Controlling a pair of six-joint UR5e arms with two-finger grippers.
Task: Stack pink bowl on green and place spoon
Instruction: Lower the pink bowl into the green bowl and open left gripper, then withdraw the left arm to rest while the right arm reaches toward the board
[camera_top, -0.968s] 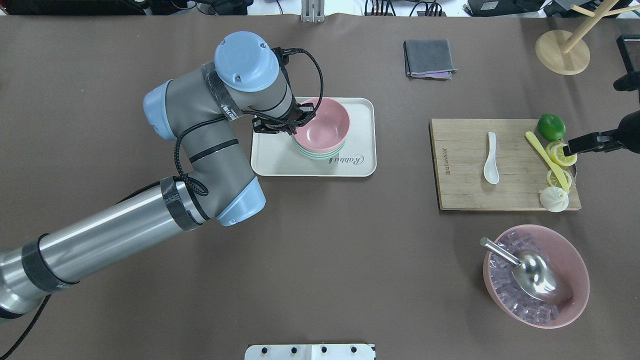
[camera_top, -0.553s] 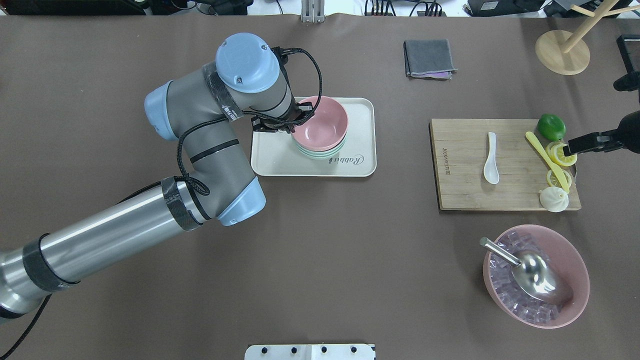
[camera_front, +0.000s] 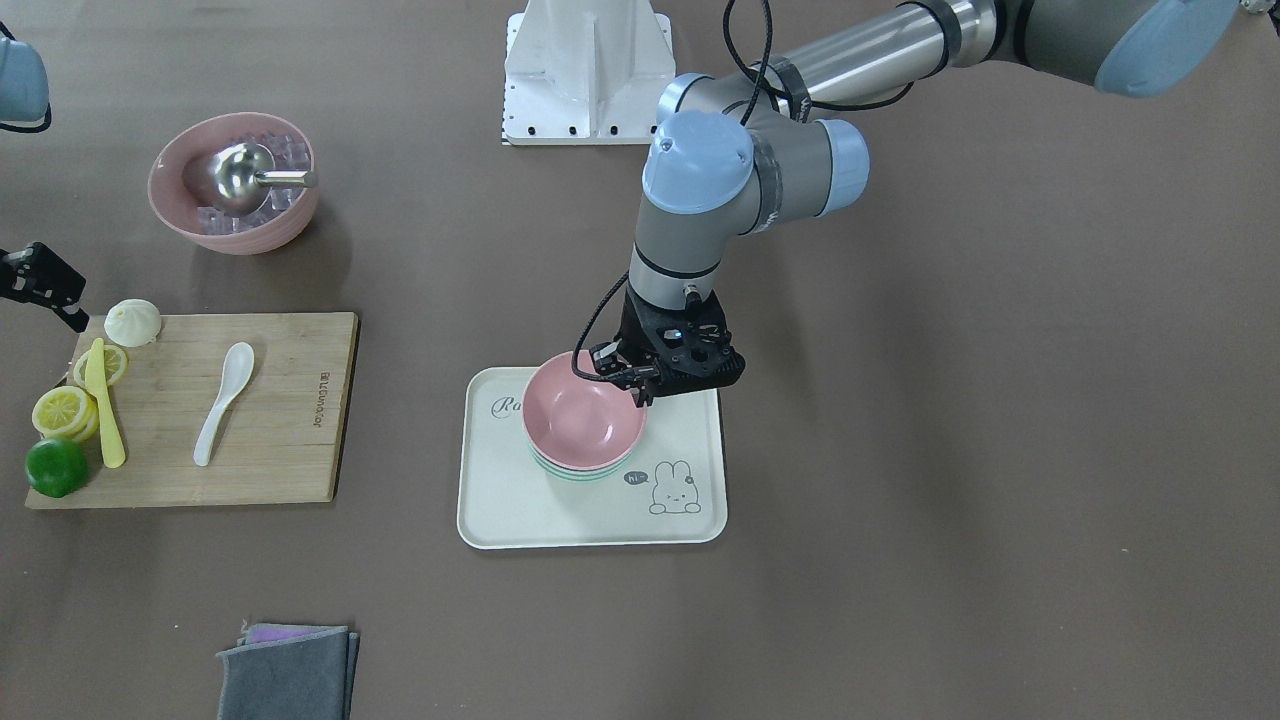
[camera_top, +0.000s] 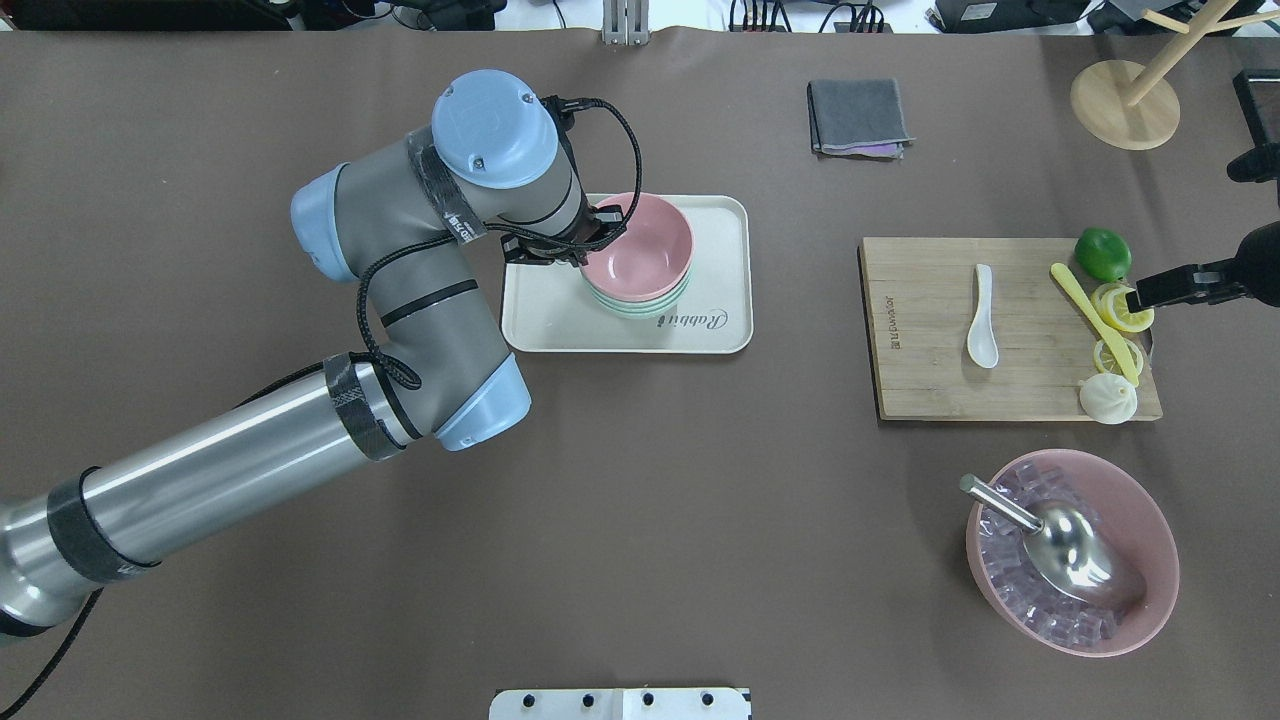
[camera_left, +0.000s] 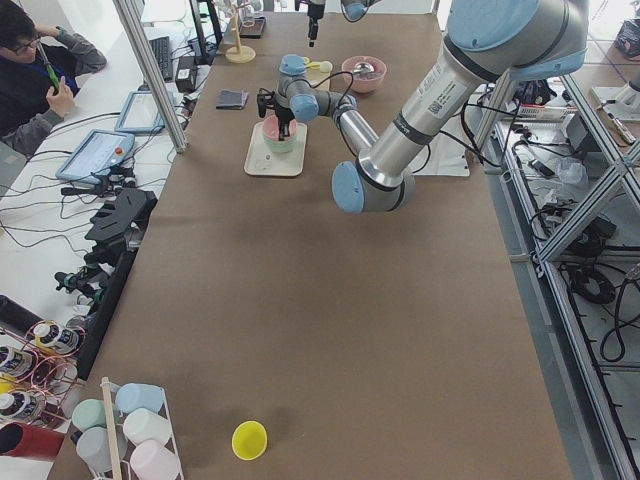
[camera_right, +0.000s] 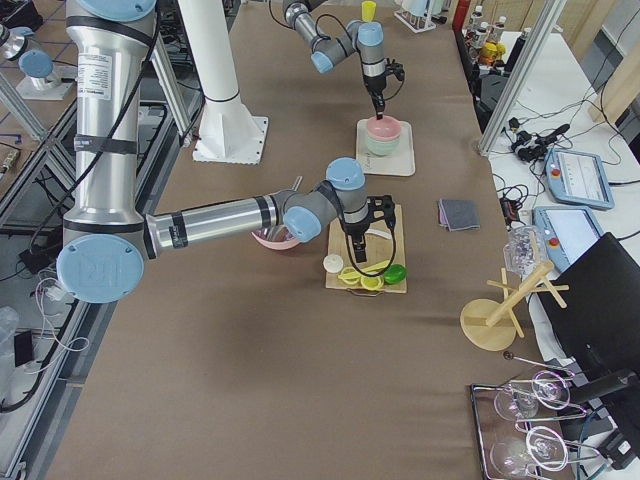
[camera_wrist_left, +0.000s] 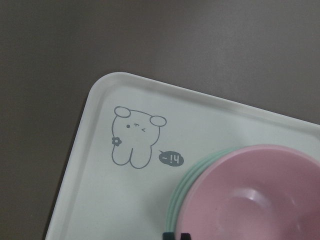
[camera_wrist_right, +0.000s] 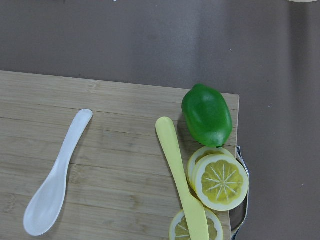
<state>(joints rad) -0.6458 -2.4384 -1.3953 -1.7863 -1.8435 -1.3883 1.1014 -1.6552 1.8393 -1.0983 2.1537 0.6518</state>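
A pink bowl (camera_top: 640, 250) sits nested on a green bowl (camera_top: 628, 309) on a cream tray (camera_top: 560, 325). My left gripper (camera_top: 592, 248) is at the pink bowl's near-left rim, its fingertips (camera_wrist_left: 176, 236) shut on that rim. The stack also shows in the front view (camera_front: 585, 412) and the left wrist view (camera_wrist_left: 255, 195). A white spoon (camera_top: 983, 318) lies on the wooden cutting board (camera_top: 930, 390), also in the right wrist view (camera_wrist_right: 55, 175). My right gripper (camera_top: 1140, 296) hovers over the board's right end above the lemon slices; its fingers are open.
On the board lie a lime (camera_top: 1103, 253), lemon slices (camera_top: 1120, 310), a yellow knife (camera_top: 1090, 320) and a dumpling (camera_top: 1108, 398). A large pink bowl (camera_top: 1140, 505) holds ice cubes and a metal scoop. A grey cloth (camera_top: 858, 117) and a wooden stand (camera_top: 1125, 105) are at the back.
The pink bowl is on the green bowl as before, with my left gripper still on its rim. The right arm has not moved.
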